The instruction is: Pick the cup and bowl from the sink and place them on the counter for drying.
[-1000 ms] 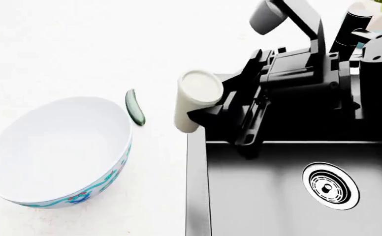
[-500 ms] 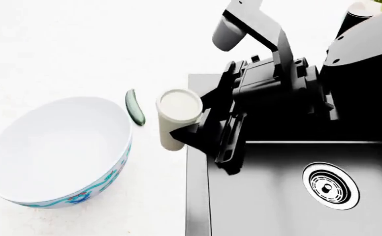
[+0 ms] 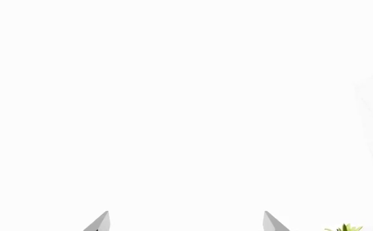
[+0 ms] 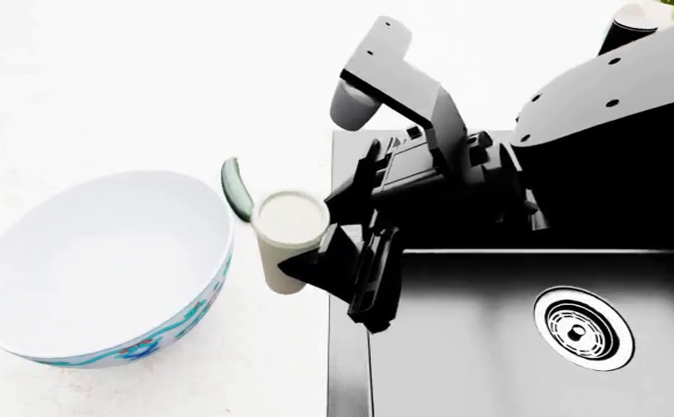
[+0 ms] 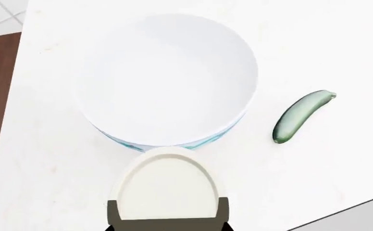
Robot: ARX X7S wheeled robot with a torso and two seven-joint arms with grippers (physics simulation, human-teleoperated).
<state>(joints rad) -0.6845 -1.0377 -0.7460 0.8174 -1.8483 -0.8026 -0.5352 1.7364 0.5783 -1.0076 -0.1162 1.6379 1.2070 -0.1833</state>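
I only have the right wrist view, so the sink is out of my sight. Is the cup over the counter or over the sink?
Observer: In the head view, the cup, clamped in the right tool, is over the counter, just beside the sink rim.
Operator: Is anything left in the sink?
Observer: The visible part holds only the drain; the arm hides some of it.
Operator: And the left tool?
Observer: It is absent from the head view; its own camera shows it open, holding nothing.
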